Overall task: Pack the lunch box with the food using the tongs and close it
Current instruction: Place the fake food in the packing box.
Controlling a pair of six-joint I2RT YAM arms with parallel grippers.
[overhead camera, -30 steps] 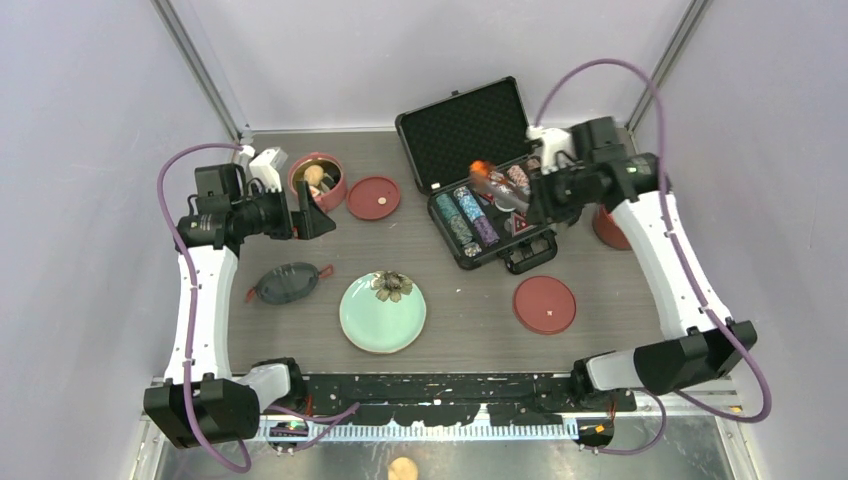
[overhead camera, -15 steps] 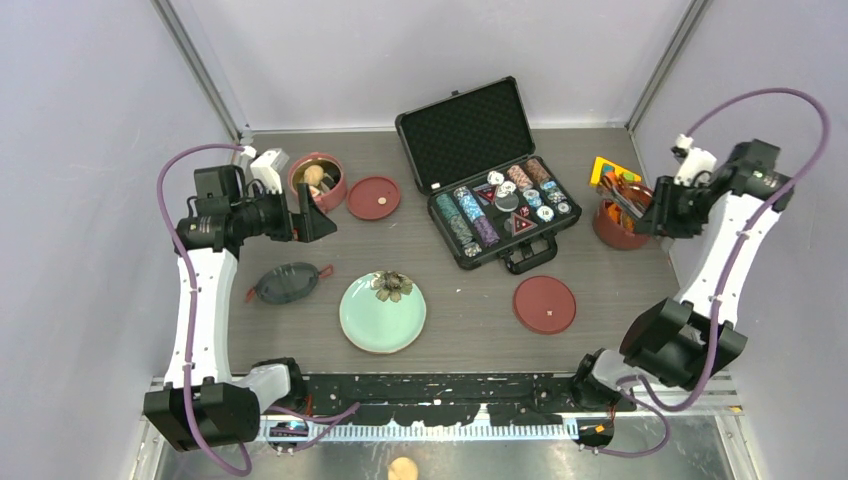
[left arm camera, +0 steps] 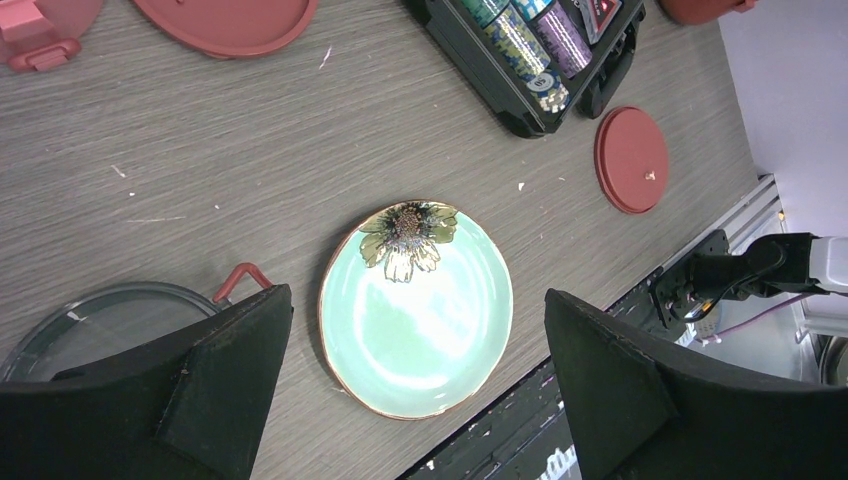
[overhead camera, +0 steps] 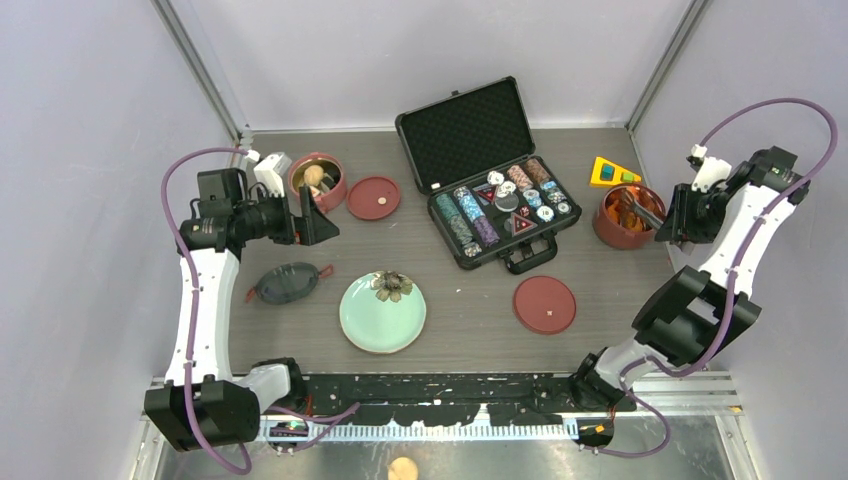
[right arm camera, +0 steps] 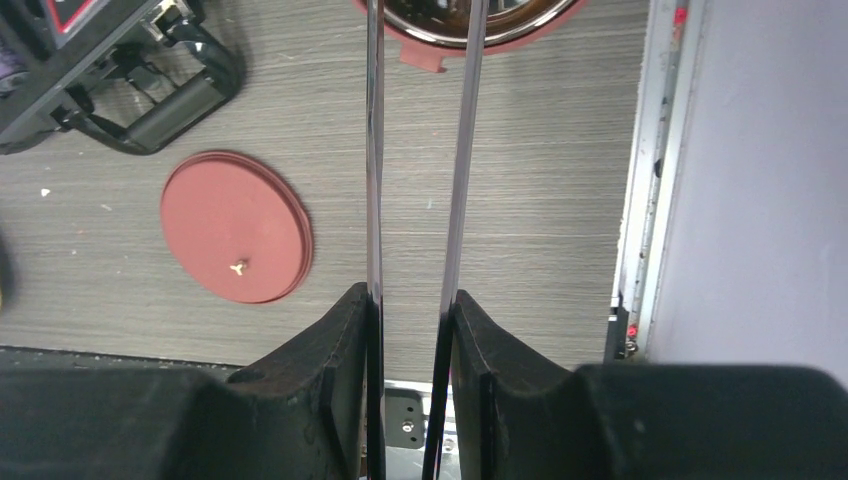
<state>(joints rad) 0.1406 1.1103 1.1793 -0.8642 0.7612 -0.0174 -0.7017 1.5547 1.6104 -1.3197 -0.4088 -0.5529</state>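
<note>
You are working the packing step: your right gripper (right arm camera: 410, 310) is clenching the slim silver metal tongs (right arm camera: 373, 180), fingers pressing the two arms partway together. In the right wrist view the tongs' long axis is running almost straight up the frame, from the fingers at the bottom to the maroon-red steel-lined tier (right arm camera: 425, 55) at the top edge. The tips are pointing into that tier and are cut off there, so I cannot tell whether they are carrying a piece.

In the overhead view this tier (overhead camera: 618, 232) is sitting at the right of the frame, with orange-red food pieces (overhead camera: 625, 205) lying inside it. Your left gripper (left arm camera: 416, 295) is hanging spread wide, grasping nothing, above the bare table, up and left of the pale green round plate (left arm camera: 415, 330). It is just beside the second maroon tier (overhead camera: 335, 190) at upper left, which is holding a beige bun (overhead camera: 314, 177).

The plate is looking bare of food, so the filling seems nearly finished. Next you are probably lifting the tongs clear, then fitting the flat round red lids (overhead camera: 545, 304), stacking the tiers and clipping on the dark translucent top lid (overhead camera: 285, 283).
</note>
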